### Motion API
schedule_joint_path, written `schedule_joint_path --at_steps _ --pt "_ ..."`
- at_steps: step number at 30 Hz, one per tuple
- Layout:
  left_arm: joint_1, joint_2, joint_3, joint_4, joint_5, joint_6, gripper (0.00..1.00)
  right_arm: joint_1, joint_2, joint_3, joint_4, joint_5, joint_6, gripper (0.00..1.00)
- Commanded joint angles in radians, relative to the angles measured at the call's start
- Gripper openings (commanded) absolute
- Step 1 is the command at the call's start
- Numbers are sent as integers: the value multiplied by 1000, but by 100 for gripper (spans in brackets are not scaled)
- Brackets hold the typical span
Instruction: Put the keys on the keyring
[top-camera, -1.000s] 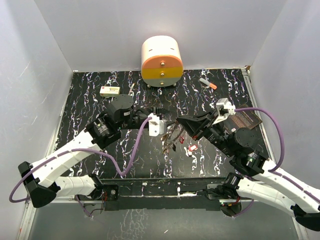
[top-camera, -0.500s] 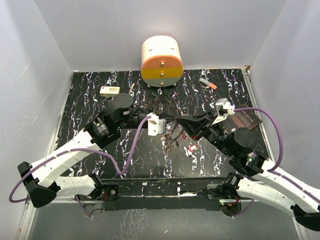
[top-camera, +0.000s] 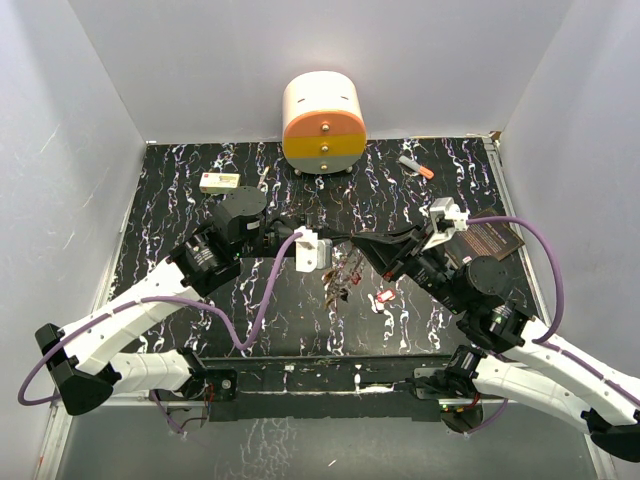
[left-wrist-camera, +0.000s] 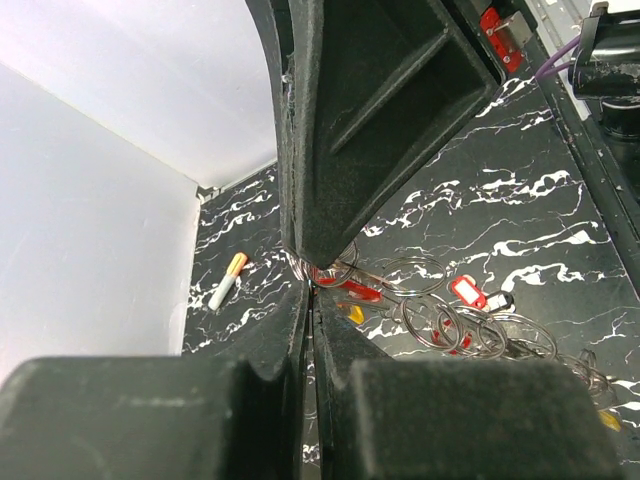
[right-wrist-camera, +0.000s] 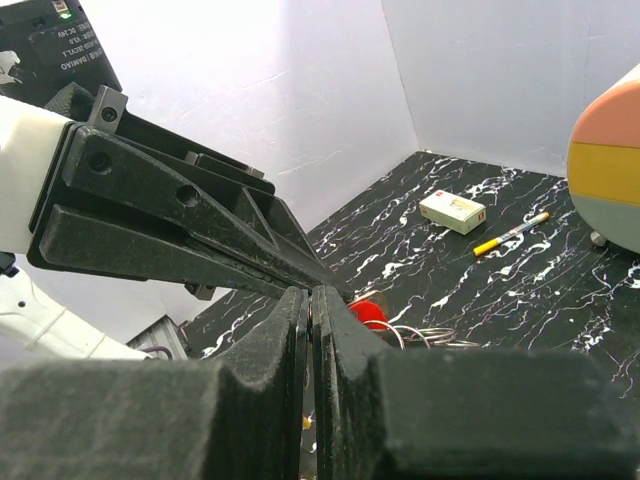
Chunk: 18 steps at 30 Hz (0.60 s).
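Note:
Above the middle of the table, my left gripper (top-camera: 343, 241) and right gripper (top-camera: 359, 243) meet tip to tip, both shut. A bunch of wire rings and keys (top-camera: 345, 278) with red and yellow heads hangs and lies just below them. In the left wrist view the keyring (left-wrist-camera: 325, 270) sits at the right gripper's tip, and my left gripper (left-wrist-camera: 312, 287) touches its edge; whether the left gripper pinches it is hidden. In the right wrist view a thin metal edge shows between the shut right gripper (right-wrist-camera: 312, 296), beside a red key head (right-wrist-camera: 368, 311). One red-tagged key (top-camera: 383, 296) lies apart.
A white and orange drum cabinet (top-camera: 323, 122) stands at the back centre. A small white box (top-camera: 219, 181) lies back left, an orange-tipped marker (top-camera: 416, 167) back right, and a brown card (top-camera: 497, 240) at the right. White walls enclose the black marbled table (top-camera: 180, 230).
My left gripper has closed at the ring at the right gripper's tip. The key bunch has moved a little. The right gripper stays shut.

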Motion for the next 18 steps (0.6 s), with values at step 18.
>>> schedule_joint_path --at_steps 18 --pt "1 -16 26 -51 71 1 0 1 -6 -6 226 43 -14 8"
